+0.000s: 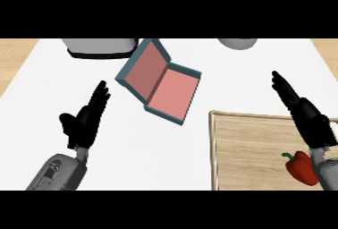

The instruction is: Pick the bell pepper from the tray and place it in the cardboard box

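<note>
Red bell pepper (302, 167) with green stem sits on the wooden tray (251, 152), near the tray's right side, low in the head view, stem pointing up-left. Part of the pepper's right side is hidden behind the right forearm (325, 172). Nothing is gripping it. Right hand (309, 117) hovers over the tray's upper right corner, above the pepper and apart from it, fingers straight and held together, pointing up-left toward the far side of the counter; thumb not clearly distinguishable. Left hand (84, 120) is over the white counter (132, 152) at the left, well apart from the tray, fingers straight and close together pointing up-right, thumb splayed out to the left; it holds nothing. Cardboard box (160, 82) lies open on the counter between the two hands, nearer the far edge: teal-blue outer walls, pinkish-red interior, two hinged halves set at an angle, the whole thing rotated diagonally. Its lower corner is just beside the tray's upper left corner, apart from it as far as I can tell. Tray has a raised pale rim and a wood-grain floor, running off the view's right and lower edges. At the far edge: a grey and black appliance (100, 47) at upper left, a grey round vessel (238, 43) at upper right, both cut off by the frame. Wood-tone surface (14, 56) shows beyond the counter at both sides.
</note>
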